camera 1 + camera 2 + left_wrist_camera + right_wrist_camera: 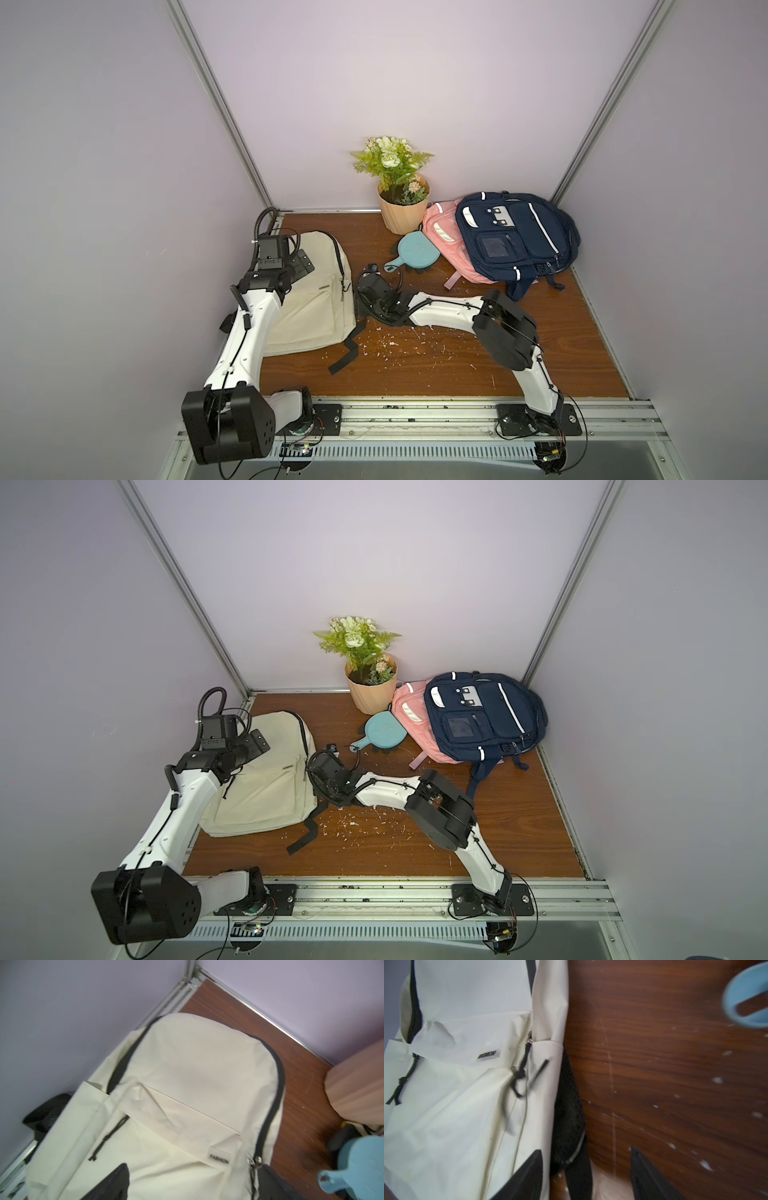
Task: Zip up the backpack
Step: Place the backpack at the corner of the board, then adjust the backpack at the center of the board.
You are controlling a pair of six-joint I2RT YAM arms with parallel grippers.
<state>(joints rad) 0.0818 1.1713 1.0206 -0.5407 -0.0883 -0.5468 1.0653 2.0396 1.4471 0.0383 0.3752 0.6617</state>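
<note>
1. Starting at the near edge, a metal rail (pixel 415 411) carries both arm bases, and the wooden table (pixel 457 365) stretches away from it, flecked with white scuffs (pixel 395 345) near its middle.
2. A black strap (pixel 347 353) trails from the near right corner of the cream backpack (pixel 307 307) onto the bare wood.
3. The cream backpack lies flat, front up, on the left side of the table, its rounded top toward the far left corner.
4. The right gripper (pixel 585 1150) is at the bag's right edge; its fingers (pixel 529 1176) stand apart, one over the cream cloth and one over the wood, clamped on nothing.
5. The zipper slider (pixel 254 1160) sits on the bag's right side, level with the front pocket's top seam and just beside a small label (pixel 219 1161); its black cord pull (pixel 519 1076) lies loose on the cloth.
6. The left gripper (pixel 193 1169) is over the bag's front, its fingers (pixel 116 1182) spread wide and holding nothing.
7. Farther off and to the right, a blue round thing with a handle (pixel 415 251) lies on the wood, apart from the bag.
8. Against the far wall stands a flower pot (pixel 401 212); right of it a navy backpack (pixel 515 237) lies on top of a pink backpack (pixel 446 245).
</note>
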